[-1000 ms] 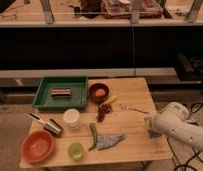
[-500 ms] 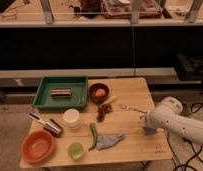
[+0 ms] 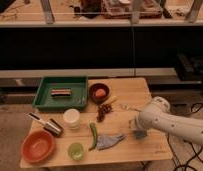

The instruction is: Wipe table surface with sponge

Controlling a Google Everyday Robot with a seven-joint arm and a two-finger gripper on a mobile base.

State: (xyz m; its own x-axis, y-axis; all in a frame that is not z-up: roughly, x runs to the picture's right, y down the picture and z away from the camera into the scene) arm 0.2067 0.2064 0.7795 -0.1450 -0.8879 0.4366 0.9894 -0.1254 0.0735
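The sponge (image 3: pixel 60 92), a small striped block, lies inside the green tray (image 3: pixel 45 101) at the back left of the wooden table (image 3: pixel 150 145). My white arm comes in from the right over the table's right side. My gripper (image 3: pixel 138 132) hangs low over the right part of the table, just right of a grey cloth (image 3: pixel 110 141). It is far from the sponge and holds a blue-grey block.
A dark bowl with an orange fruit (image 3: pixel 99 93), grapes (image 3: pixel 102 113) and a fork (image 3: pixel 126 107) sit mid-table. A white cup (image 3: pixel 71 118), green chili (image 3: pixel 93 135), green cup (image 3: pixel 75 150), orange bowl (image 3: pixel 38 145) and metal can (image 3: pixel 55 127) fill the front left.
My arm has moved left from the table's right edge, and the gripper is now further in over the table near the grey cloth. The objects, apart from the held block, have not moved.
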